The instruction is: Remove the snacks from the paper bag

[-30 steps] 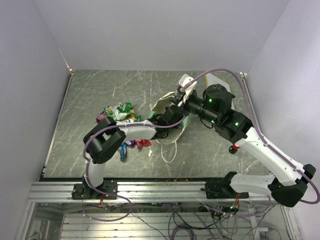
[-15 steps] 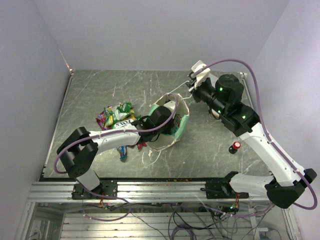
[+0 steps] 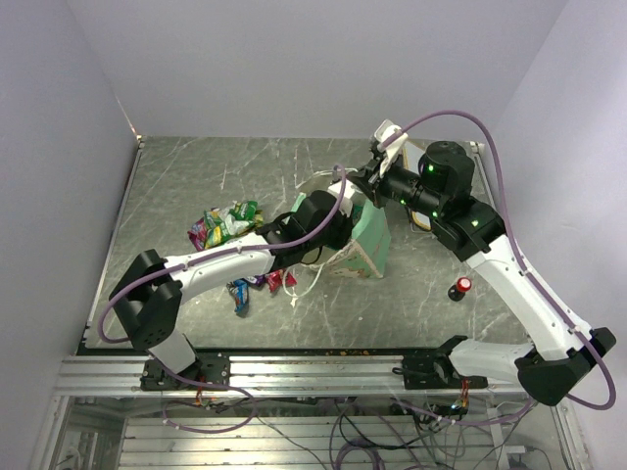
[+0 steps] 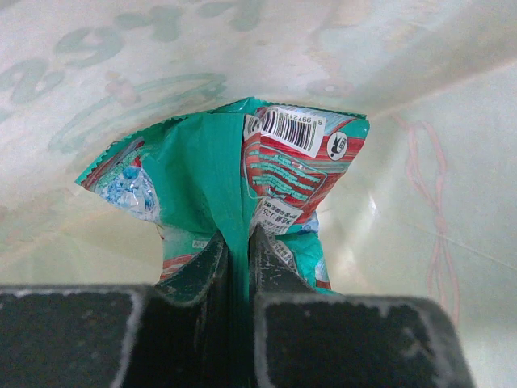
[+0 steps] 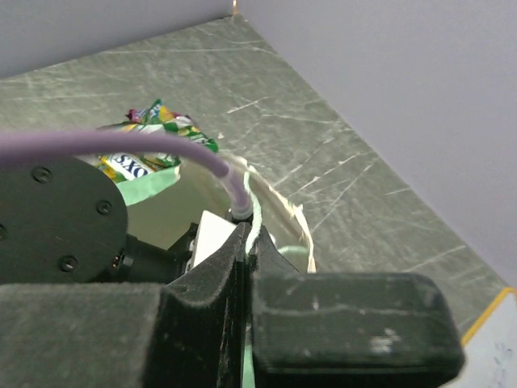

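Note:
The mint-green paper bag (image 3: 372, 240) stands mid-table with its mouth held open. My left arm reaches into it from the left. In the left wrist view my left gripper (image 4: 237, 242) is inside the bag's cream interior (image 4: 121, 65), shut on a teal packet with red stripes and a barcode (image 4: 279, 162). My right gripper (image 3: 359, 184) is above the bag's far side. In the right wrist view it (image 5: 249, 234) is shut on the bag's rim (image 5: 284, 212). Snacks (image 3: 227, 222) lie in a pile left of the bag, with a few more (image 3: 257, 285) nearer the front.
A small red-capped black knob (image 3: 460, 287) stands right of the bag. A whiteboard corner (image 5: 497, 339) lies behind the right arm. The left arm's wrist and purple cable (image 5: 65, 214) fill the bag's mouth. Grey walls enclose the table.

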You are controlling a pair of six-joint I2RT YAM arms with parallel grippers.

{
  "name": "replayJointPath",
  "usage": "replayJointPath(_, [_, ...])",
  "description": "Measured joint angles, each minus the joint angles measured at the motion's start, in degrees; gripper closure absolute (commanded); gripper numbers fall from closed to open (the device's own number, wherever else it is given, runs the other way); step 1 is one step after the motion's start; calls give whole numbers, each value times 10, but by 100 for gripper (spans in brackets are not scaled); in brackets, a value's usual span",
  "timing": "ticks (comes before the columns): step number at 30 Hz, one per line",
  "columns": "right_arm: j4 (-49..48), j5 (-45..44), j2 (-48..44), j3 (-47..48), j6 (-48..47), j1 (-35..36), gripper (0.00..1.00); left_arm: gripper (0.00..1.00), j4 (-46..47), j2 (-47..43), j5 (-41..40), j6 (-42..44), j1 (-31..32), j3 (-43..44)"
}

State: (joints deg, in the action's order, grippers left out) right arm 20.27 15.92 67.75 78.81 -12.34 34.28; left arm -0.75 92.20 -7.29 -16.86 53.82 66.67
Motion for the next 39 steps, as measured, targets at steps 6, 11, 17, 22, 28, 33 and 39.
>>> replayJointPath(6, [-11,10,3,-3,18,1,100,93,13,-27,9,3,0,3])
replayJointPath(11, [-4,-12,-7,-2,3,2,100,93,5,-34,6,6,0,4])
replayJointPath(17, [29,-57,-12,16,-26,2,100,93,-16,-35,-16,2,0,4])
replayJointPath(22, [42,-93,-20,38,-37,2,100,93,-17,-35,-19,-1,0,2])
replayJointPath(28, [30,-104,-31,27,-38,2,100,93,-16,-48,5,0,0,-7])
replayJointPath(33, [26,-104,-33,-9,-27,2,100,93,14,-107,52,6,0,-13])
replayJointPath(39, [35,-118,-36,-17,-23,2,100,93,66,-174,66,1,0,-12])
